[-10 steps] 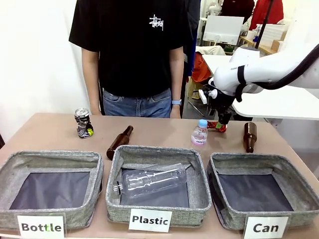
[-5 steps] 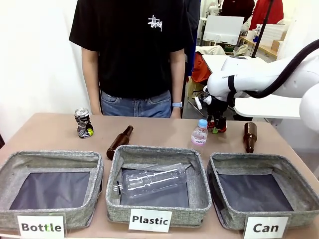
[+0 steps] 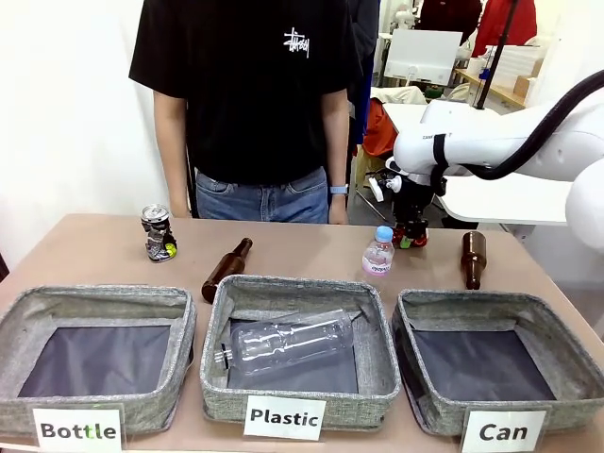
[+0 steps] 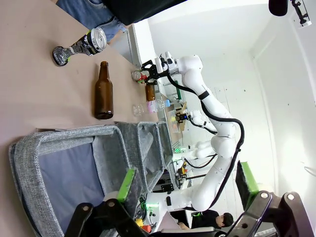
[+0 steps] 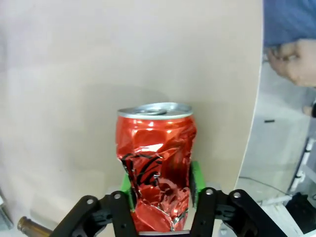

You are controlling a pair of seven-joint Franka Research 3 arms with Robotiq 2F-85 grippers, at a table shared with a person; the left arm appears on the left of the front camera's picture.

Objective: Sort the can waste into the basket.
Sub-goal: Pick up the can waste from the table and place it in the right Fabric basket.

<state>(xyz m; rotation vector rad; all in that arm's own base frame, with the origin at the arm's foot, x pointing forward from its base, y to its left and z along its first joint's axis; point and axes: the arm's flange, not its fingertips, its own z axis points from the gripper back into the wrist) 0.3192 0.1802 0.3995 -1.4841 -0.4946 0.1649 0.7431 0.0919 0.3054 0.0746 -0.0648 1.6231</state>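
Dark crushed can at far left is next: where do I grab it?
Probably across its crumpled middle, jaws coming down from above: the dark can stands upright, silver top up, apart from the brown bottle, both sides free.

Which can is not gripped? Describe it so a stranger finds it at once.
Start at the leftmost grey bin, labelled Bottle. Beyond its far rim stands a crushed dark can. Unlike the brown bottle lying to its right, it is short, metal, with a silver top.

A small clear bottle (image 3: 378, 252) and an upright brown bottle (image 3: 473, 259) are flanking a strip of counter (image 3: 429, 272), which is running straight to the open-topped Can basket (image 3: 472, 301) nearby.
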